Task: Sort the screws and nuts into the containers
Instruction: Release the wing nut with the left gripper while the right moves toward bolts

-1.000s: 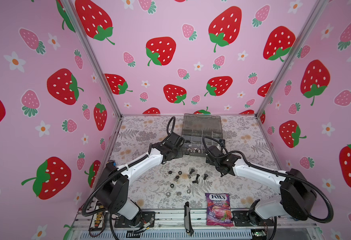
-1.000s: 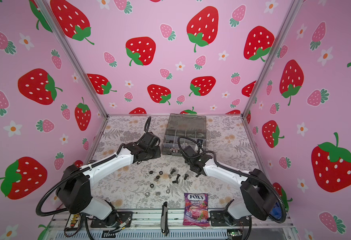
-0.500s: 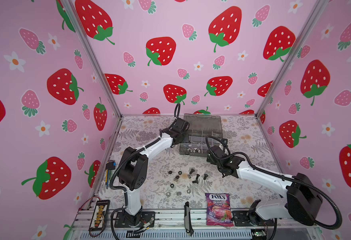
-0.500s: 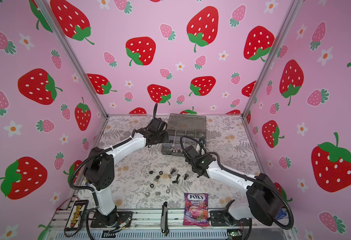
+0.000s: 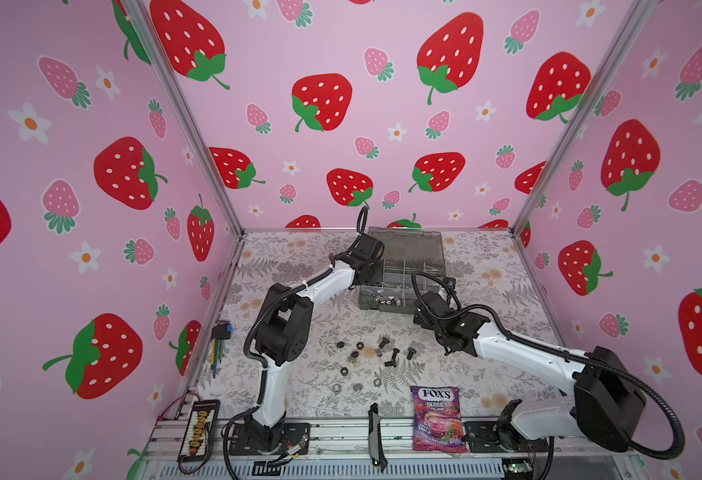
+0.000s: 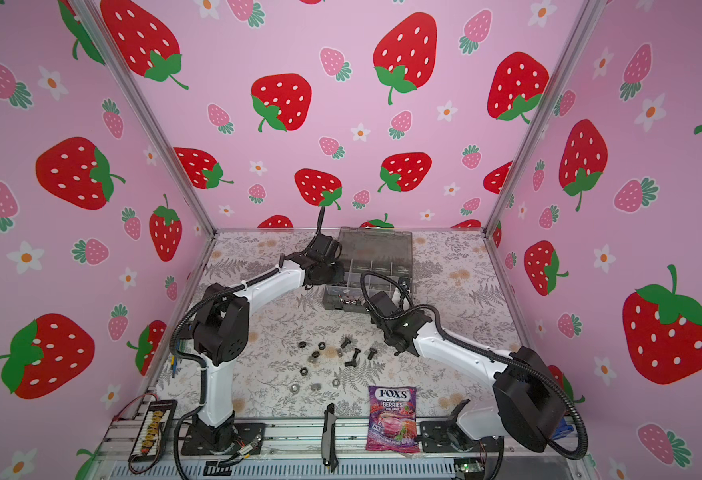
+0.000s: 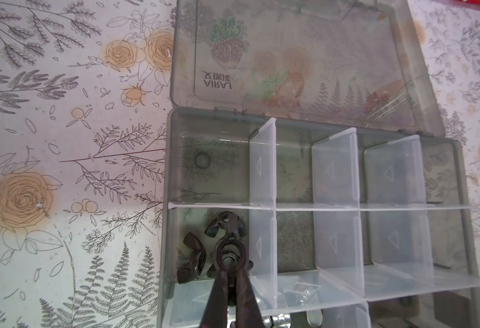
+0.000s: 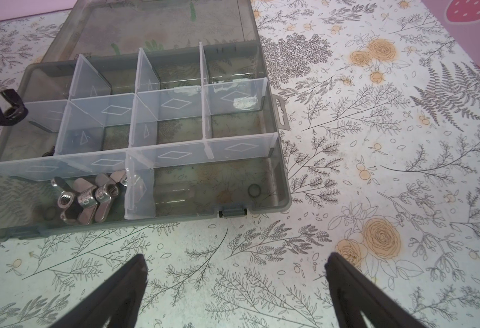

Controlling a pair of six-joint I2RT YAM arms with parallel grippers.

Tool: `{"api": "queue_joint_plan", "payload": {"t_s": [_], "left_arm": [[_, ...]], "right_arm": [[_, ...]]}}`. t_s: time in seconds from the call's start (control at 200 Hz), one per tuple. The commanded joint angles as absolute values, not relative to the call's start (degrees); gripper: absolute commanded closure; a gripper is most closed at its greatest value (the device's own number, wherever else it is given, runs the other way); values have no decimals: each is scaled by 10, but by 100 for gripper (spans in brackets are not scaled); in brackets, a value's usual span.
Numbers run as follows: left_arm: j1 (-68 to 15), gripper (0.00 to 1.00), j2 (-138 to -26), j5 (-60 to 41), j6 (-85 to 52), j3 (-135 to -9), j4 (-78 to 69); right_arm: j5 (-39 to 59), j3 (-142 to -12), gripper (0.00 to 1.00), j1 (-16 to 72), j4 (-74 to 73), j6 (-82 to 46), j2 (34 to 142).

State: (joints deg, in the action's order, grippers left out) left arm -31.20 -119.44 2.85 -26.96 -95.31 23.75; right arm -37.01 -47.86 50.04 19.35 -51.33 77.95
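The smoky grey organiser box [image 5: 432, 245] lies open at the back of the table, its containers [image 7: 336, 167] divided by clear walls. My left gripper [image 5: 372, 268] [image 7: 232, 227] is shut on a black winged nut [image 8: 13, 109] above a left-hand compartment that holds more black winged nuts [image 7: 193, 255]. Silver winged nuts [image 8: 85, 198] [image 5: 387, 300] fill a front compartment. Four black screws [image 5: 393, 356] and several loose nuts [image 5: 344, 370] lie on the table in front of the box. My right gripper [image 8: 236, 264] [image 5: 424, 318] stands open and empty just in front of the box.
A purple candy bag [image 5: 436, 417] and a black folding knife [image 5: 376, 432] lie at the front edge. Hex keys [image 5: 218, 345] lean at the left wall, with a terminal strip [image 5: 197, 428] on the front rail. Pink walls close in three sides.
My left arm has swung back and right, from in front of the box to over its left compartments, still shut on the nut. The right arm has shifted slightly.
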Motion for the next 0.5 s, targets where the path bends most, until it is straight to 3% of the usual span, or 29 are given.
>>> {"api": "queue_joint_plan", "payload": {"t_s": [0.0,0.24,0.4,0.495], "left_arm": [[-309,92,-1201,24,-259,-988,253],[-309,87,-1189,16,-265,-965,246],[-308,65,-1187,16,-270,-959,250],[-309,59,-1170,15,-273,-948,244]], "right_arm": [[-379,-469,0,503,202,-520,761],[-365,-464,0,503,223,-514,751],[-344,-457,0,504,232,-510,742],[-323,-453,0,505,249,-516,737]]}}
